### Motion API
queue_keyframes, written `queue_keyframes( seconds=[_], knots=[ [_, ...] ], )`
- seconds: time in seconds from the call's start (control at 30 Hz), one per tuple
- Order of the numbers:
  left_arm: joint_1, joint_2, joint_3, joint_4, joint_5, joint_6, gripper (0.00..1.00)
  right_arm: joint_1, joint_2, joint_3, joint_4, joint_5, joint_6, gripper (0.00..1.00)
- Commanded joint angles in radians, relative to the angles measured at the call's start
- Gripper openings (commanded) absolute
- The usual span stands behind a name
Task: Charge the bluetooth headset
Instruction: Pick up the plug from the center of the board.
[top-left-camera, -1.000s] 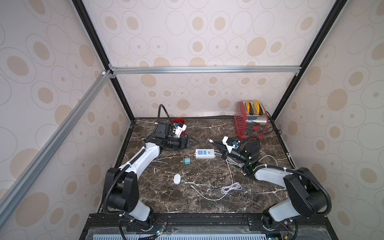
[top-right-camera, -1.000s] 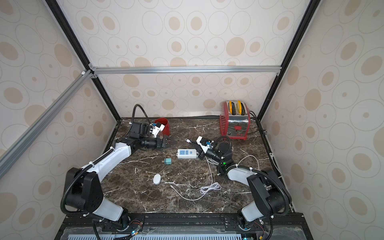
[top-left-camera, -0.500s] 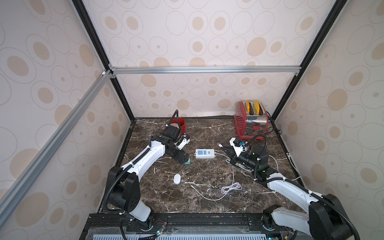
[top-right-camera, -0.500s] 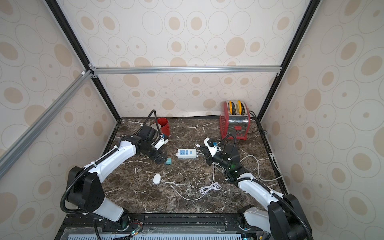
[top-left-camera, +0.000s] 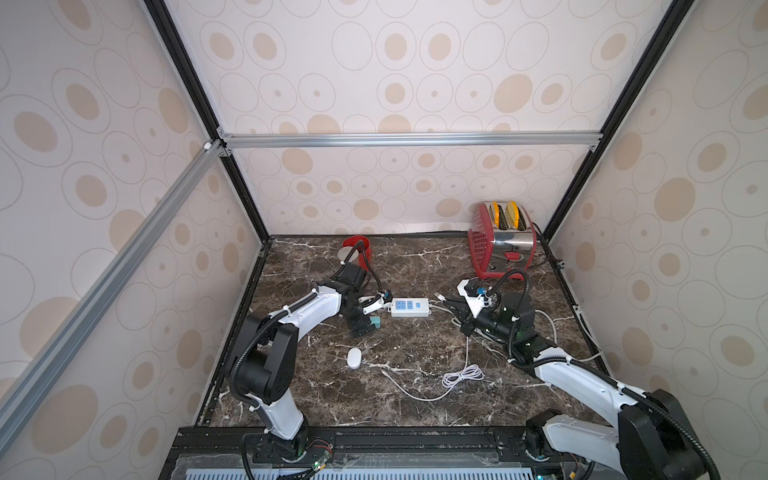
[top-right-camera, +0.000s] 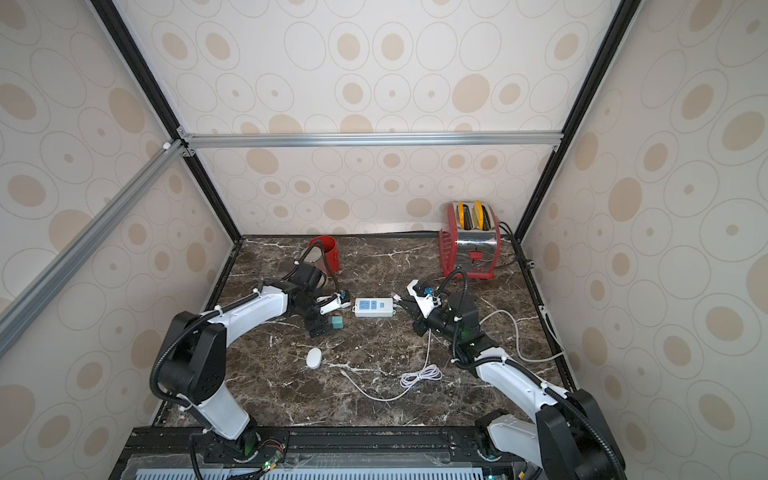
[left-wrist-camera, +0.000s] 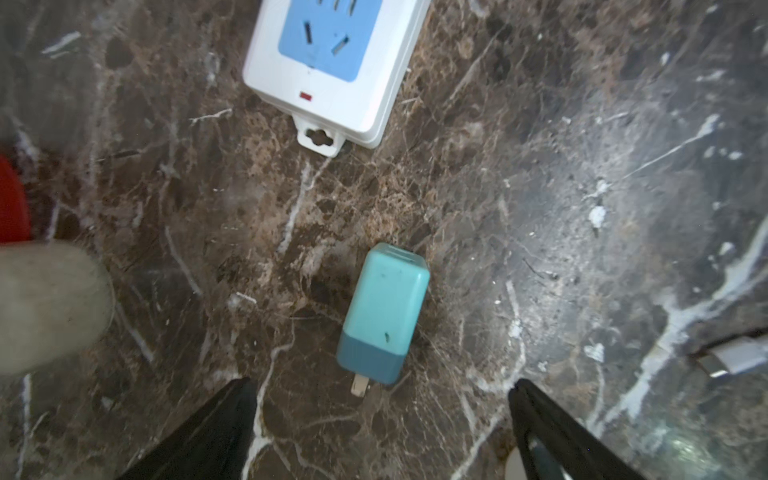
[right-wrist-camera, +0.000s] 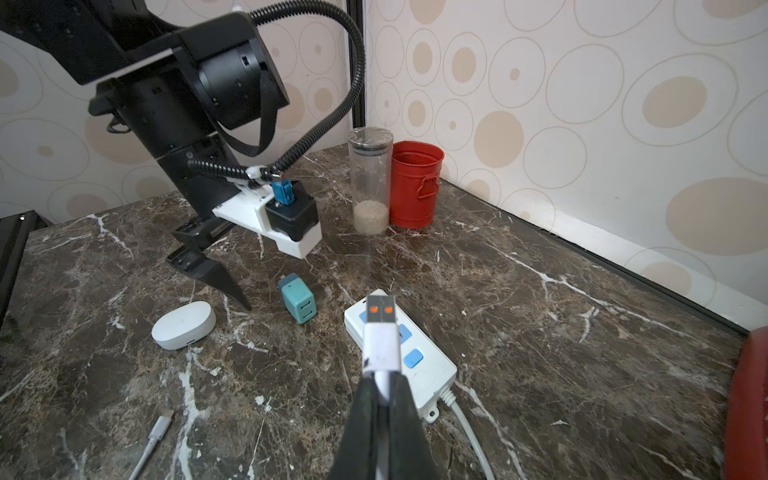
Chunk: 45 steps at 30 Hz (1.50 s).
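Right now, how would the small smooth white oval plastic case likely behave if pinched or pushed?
The smooth white oval plastic case is rounded all over, so a pinch may slip. It is small, so probably light. It lies flat on the dark marble table, so a push should slide it, not roll it.

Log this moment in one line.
left gripper: open near teal charger | right gripper: shut on USB plug | bluetooth headset: untouched on table

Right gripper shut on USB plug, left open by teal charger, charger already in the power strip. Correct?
No: the teal charger lies loose on the table, apart from the power strip, as the left wrist view shows. The rest holds.
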Motion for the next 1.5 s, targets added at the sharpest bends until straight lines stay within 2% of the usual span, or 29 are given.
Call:
queue_keyframes(
  seconds=[0.0, 0.2, 0.5, 0.67, 0.73, 0.8, 0.87, 1.1, 1.33, 1.47],
  knots=[
    [-0.004, 0.04, 0.058, 0.012, 0.033, 0.093, 0.95, -0.011, 0.007, 0.004, 0.009, -0.026, -0.009, 0.0],
    [-0.004, 0.097, 0.075, 0.058, 0.039, 0.051, 0.77, -0.016, 0.027, 0.0, 0.025, -0.03, -0.004, 0.0],
    [-0.005, 0.064, 0.03, 0.068, 0.095, -0.001, 0.45, -0.015, 0.037, 0.009, 0.006, -0.043, -0.006, 0.0],
    [-0.005, 0.055, 0.016, 0.039, 0.082, -0.014, 0.51, -0.015, 0.025, 0.014, -0.01, -0.04, -0.011, 0.0],
    [-0.006, 0.053, 0.009, 0.044, 0.077, -0.021, 0.49, -0.016, 0.018, 0.012, -0.014, -0.035, -0.016, 0.0],
    [-0.006, 0.054, 0.014, 0.056, 0.06, -0.056, 0.42, -0.017, 0.012, 0.012, -0.028, -0.024, -0.037, 0.0],
    [-0.005, 0.055, 0.024, 0.06, 0.053, -0.087, 0.29, -0.019, 0.013, 0.017, -0.037, -0.018, -0.048, 0.0],
    [-0.025, 0.022, 0.036, 0.111, 0.066, -0.226, 0.17, -0.02, 0.009, 0.014, -0.024, -0.007, -0.033, 0.0],
    [-0.118, -0.057, 0.027, 0.117, 0.012, -0.405, 0.2, -0.02, 0.009, 0.006, 0.002, 0.013, -0.017, 0.0],
    [-0.163, -0.049, 0.007, 0.105, 0.006, -0.524, 0.22, -0.021, 0.007, 0.011, -0.013, 0.022, -0.014, 0.0]
  ],
)
